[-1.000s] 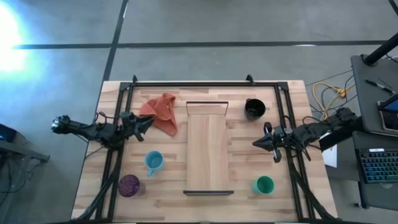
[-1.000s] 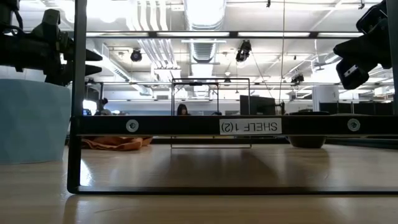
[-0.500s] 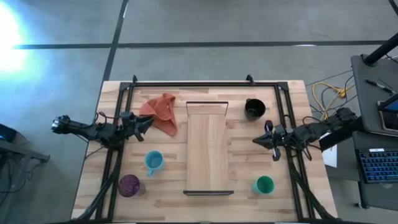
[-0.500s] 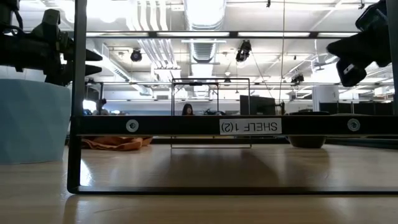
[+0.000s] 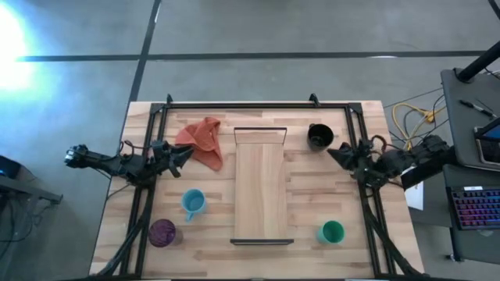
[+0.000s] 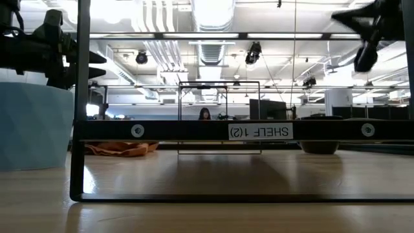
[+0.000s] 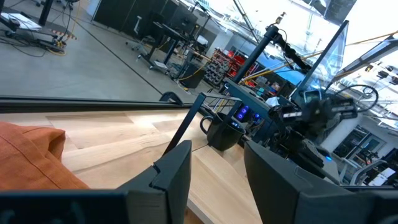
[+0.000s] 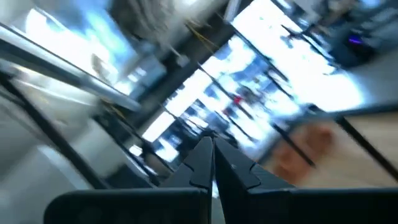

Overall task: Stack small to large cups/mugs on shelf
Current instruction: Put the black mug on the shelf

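- The shelf is laid flat along the middle of the table, with its dark rails at the short ends. No cup is seen on it, so no stacking step is judged complete.
- The black cup is placed on the table just beside the shelf's far right corner.
- The green cup is placed near the shelf's near right corner, well apart from the black cup.
- The light blue cup is placed to the left of the shelf, with the purple cup nearer the front edge beside it.
- All four cups are seen standing separately; none is nested in another, and none is held.
- The right gripper is positioned just beside the black cup, above the table. Its fingers are seen pressed together in the right wrist view, with nothing between them.
- The left gripper is positioned at the left side, next to the orange cloth. Its fingers are seen spread apart in the left wrist view, and nothing is held.
- The task is judged to be at its start: every cup remains to be picked up, ordered by size and stacked on the shelf.
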Available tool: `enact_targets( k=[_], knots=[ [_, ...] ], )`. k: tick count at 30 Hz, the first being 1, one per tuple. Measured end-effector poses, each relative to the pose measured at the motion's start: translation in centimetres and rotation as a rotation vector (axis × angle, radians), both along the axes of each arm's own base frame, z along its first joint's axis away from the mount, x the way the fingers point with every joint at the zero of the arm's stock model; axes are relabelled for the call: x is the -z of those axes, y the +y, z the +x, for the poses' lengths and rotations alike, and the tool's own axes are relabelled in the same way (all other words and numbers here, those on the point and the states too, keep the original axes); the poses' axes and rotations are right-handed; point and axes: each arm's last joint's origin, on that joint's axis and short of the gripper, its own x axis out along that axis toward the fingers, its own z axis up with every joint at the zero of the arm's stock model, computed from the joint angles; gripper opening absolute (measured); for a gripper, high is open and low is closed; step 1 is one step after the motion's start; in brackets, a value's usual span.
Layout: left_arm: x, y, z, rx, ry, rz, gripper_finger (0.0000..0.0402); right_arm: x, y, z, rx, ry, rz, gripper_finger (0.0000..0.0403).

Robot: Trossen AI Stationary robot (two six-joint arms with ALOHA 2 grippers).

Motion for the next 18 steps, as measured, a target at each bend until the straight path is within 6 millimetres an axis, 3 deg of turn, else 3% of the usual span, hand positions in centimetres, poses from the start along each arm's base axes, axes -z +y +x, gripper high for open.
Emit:
enact_targets(
  k=[8,18],
  knots=[
    [-0.01,0.0,0.0,0.0,0.0,0.0,0.0135,-0.72,0.01,-0.3,-0.042,-0.081,-0.002,0.0009],
    [0.0,0.0,0.0,0.0,0.0,0.0,0.0135,-0.93,-0.28,-0.48,0.108,-0.037,-0.138,0.0009]
  ],
)
